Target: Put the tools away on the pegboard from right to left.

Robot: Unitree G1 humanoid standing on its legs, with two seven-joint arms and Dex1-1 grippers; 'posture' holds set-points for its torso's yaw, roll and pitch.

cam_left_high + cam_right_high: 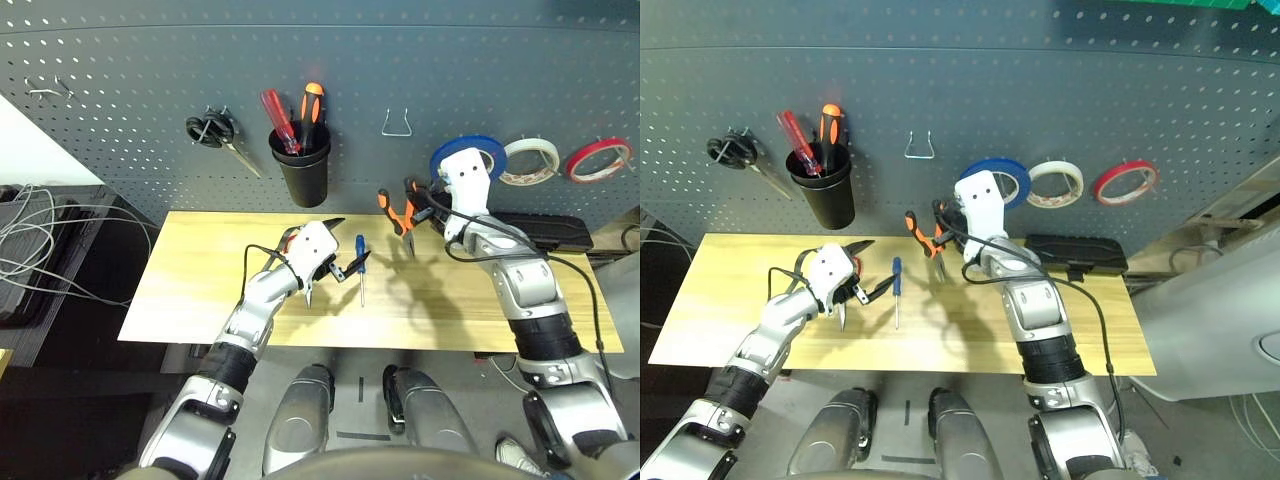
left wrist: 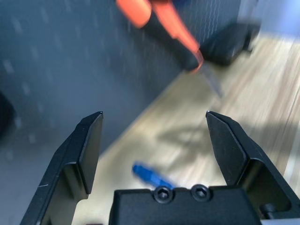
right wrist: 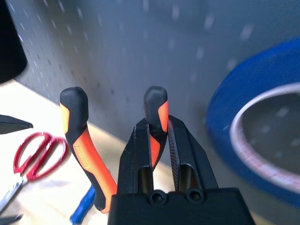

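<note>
Two curved rubbery pliers (image 3: 84,140) handles

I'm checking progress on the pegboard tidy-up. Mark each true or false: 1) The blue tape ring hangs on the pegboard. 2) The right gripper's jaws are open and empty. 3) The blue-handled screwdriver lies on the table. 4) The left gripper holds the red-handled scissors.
1) True: the blue tape ring hangs on the pegboard.
2) False: the right gripper is shut on one handle of the pliers.
3) True: the screwdriver lies on the table.
4) False: the left gripper is open and empty; the scissors lie on the table.
</note>
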